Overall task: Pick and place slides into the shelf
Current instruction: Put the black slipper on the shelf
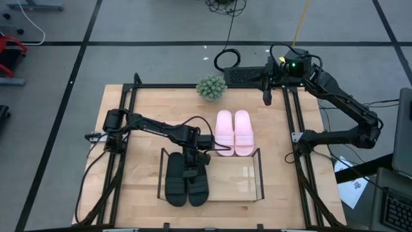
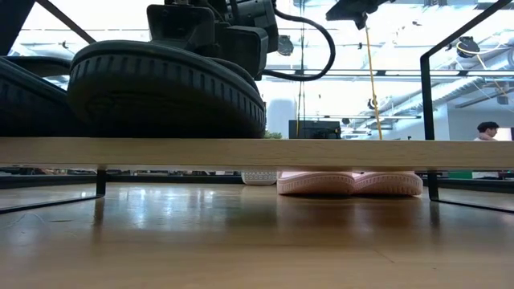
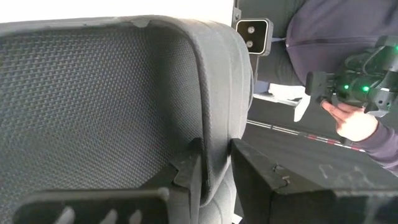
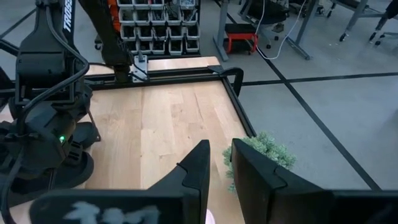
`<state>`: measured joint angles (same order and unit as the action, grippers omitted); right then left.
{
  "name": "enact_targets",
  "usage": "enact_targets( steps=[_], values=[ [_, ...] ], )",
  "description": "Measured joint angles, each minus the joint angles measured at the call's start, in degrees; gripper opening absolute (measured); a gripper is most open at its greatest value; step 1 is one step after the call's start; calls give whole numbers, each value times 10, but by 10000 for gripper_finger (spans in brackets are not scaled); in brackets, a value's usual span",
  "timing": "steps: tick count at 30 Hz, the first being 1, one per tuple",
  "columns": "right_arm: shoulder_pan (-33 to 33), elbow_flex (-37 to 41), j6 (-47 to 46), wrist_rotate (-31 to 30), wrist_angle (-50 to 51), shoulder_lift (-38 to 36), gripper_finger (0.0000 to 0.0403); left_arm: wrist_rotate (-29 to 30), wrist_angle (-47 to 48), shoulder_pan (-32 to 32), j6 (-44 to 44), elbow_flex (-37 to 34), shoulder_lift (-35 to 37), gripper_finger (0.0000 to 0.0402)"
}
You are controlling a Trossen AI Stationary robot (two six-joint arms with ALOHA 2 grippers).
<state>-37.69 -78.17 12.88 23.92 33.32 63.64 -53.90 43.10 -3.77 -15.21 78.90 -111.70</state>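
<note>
Two black slides lie side by side on the left half of the shelf (image 1: 243, 183), a low rack with a clear panel. My left gripper (image 1: 193, 161) is over the middle of the right black slide (image 1: 197, 185) and shut on it. The left black slide (image 1: 175, 180) lies beside it. In the low view both black soles (image 2: 161, 88) sit on the shelf panel (image 2: 361, 152). The pink pair (image 1: 233, 132) stands on the table just behind the shelf. My right gripper (image 1: 267, 96) hangs shut on nothing by the table's far right corner. My left gripper pinches the strap of the right black slide near its middle. One finger (image 3: 186, 171) is on the textured face and the other finger (image 3: 255, 165) on the outer side. The fingers come from above. The slide's sole (image 2: 161, 120) rests on the shelf panel.
A small green plant (image 1: 211, 87) stands at the table's far edge, next to my right gripper (image 4: 219, 163). The black table frame (image 1: 296, 129) runs along both sides. The shelf's right half shows bare panel. A person's hand (image 3: 351, 121) shows beyond the table.
</note>
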Motion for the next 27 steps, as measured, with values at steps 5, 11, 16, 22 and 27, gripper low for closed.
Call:
enact_targets(
  steps=[5,11,16,22,27],
  values=[
    [0,0,0,0,0,0,57,-4,2,0,-1,0,0,83],
    [0,0,0,0,0,0,57,-8,4,0,-1,0,0,84],
    [0,0,-2,1,1,0,57,-15,4,0,3,0,0,84],
    [0,0,-2,1,2,0,57,-14,4,0,1,0,0,84],
    [0,0,-2,1,2,0,57,-14,5,2,1,1,0,84]
  ],
)
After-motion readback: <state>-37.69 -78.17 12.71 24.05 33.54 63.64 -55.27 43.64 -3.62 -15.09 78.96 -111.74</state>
